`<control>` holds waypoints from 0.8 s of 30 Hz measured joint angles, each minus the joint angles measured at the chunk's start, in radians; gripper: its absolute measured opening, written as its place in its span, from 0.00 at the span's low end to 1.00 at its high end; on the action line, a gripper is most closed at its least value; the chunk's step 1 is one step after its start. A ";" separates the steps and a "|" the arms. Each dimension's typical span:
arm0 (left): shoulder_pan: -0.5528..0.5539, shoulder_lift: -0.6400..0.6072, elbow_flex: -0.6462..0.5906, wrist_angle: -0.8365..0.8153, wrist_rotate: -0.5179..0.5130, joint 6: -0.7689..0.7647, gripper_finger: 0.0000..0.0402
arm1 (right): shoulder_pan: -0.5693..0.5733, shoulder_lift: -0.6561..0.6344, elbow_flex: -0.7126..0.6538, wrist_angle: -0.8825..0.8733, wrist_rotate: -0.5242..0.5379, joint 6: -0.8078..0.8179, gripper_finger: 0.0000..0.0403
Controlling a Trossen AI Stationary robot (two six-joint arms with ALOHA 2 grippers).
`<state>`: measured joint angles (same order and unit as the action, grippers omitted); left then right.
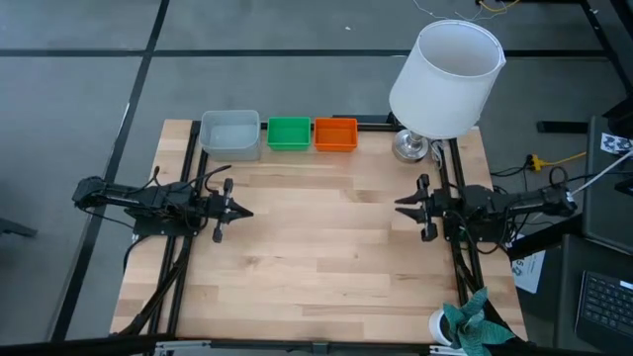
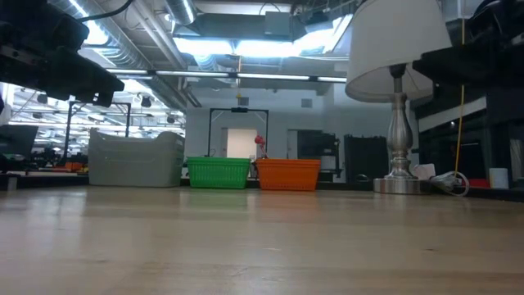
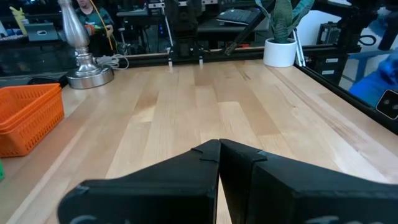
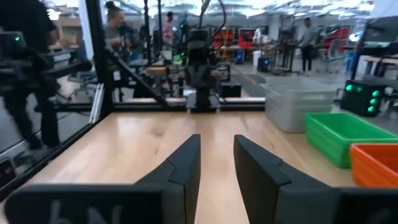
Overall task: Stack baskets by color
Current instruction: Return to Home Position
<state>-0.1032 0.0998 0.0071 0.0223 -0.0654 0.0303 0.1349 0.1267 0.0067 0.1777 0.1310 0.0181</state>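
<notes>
Three basket piles stand in a row at the table's far edge, resting on their bottoms: pale grey-blue [image 1: 230, 132] on the left, green [image 1: 289, 133] in the middle, orange [image 1: 335, 133] on the right. How many baskets each pile holds I cannot tell. My left gripper [image 1: 245, 212] hovers shut and level over the table's left side, pointing right, well clear of the baskets. My right gripper [image 1: 401, 205] hovers level at the right side, pointing left. Its fingers stand open [image 4: 216, 138] with nothing between them.
A lamp with a big white shade [image 1: 445, 79] stands on its metal base [image 1: 410, 146] at the far right corner, beside the orange pile. A potted plant [image 1: 465, 326] sits at the near right corner. Bare wood lies between the two grippers.
</notes>
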 joint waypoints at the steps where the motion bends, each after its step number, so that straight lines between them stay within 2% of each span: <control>1: 0.000 0.000 0.000 0.000 0.000 0.000 0.00 | -0.008 -0.009 0.000 -0.005 0.000 0.000 0.24; 8: 0.000 0.000 0.000 0.000 0.000 0.000 0.00 | -0.058 -0.052 0.000 -0.138 0.000 0.000 0.24; 24: 0.000 0.000 0.000 0.000 0.000 0.000 0.00 | -0.066 -0.058 0.000 -0.129 0.000 0.000 0.24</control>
<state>-0.1032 0.0998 0.0071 0.0227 -0.0650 0.0300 0.0685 0.0689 0.0067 0.0486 0.1307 0.0177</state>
